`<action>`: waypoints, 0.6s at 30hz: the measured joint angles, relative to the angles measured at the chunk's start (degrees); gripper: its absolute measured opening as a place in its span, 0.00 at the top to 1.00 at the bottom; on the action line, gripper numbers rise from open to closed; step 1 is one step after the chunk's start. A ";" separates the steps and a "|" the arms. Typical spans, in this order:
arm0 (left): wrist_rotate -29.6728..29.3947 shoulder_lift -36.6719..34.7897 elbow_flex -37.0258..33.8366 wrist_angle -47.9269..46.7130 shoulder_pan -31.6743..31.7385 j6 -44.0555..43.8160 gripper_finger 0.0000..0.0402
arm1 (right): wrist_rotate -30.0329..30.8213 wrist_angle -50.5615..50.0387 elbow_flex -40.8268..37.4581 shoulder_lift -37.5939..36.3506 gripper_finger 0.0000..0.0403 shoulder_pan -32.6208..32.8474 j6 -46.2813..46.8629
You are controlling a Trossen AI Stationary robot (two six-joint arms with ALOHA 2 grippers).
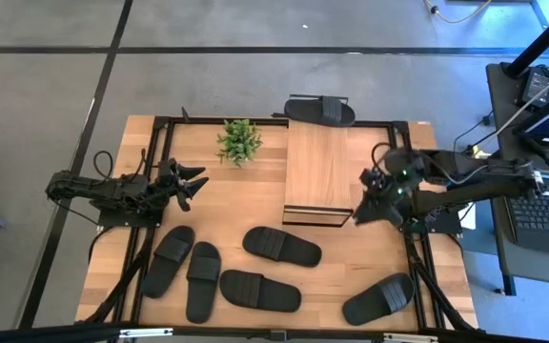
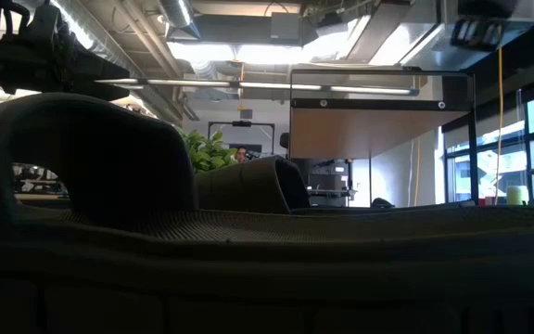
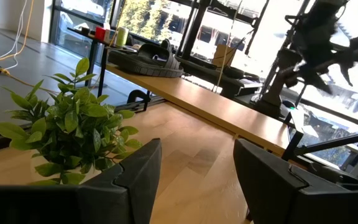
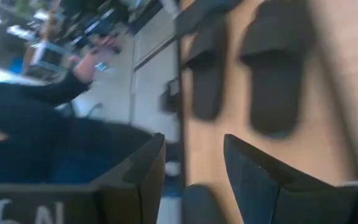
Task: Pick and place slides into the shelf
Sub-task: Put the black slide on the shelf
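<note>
Seen from above, your six slides are matte black, open-toed, with wide ribbed straps over oval soles. One slide (image 1: 320, 110) already rests on the far end of the shelf (image 1: 317, 167), a narrow light-wood board on a thin black frame that runs from the tabletop's (image 1: 246, 205) far edge toward its middle. The other five lie on the near half of the tabletop: a pair (image 1: 168, 260) and (image 1: 203, 280) side by side at near left, one (image 1: 281, 246) just in front of the shelf's near end, one (image 1: 260, 291) nearer the front edge, and one (image 1: 378, 298) at near right, close to the right edge. A small green plant (image 1: 239, 141) stands just left of the shelf near the far edge. Bare wood lies open between the plant, the shelf and the row of slides. Your right claw (image 1: 365, 211) hangs beside the shelf's near right corner, fingers spread and holding nothing, with the slide in front of the shelf to its near left and the near-right slide between it and the front edge. Your left claw (image 1: 193, 183) waits at the left side, fingers spread and empty, pointed toward the plant and shelf, the left-hand pair just in front of it. In the right wrist view, a person's hand (image 4: 95, 59) shows beyond the tabletop.
</note>
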 joint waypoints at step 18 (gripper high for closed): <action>-0.02 0.00 -0.02 0.00 0.00 2.93 0.52 | 9.81 -16.53 0.02 5.34 0.60 34.87 52.13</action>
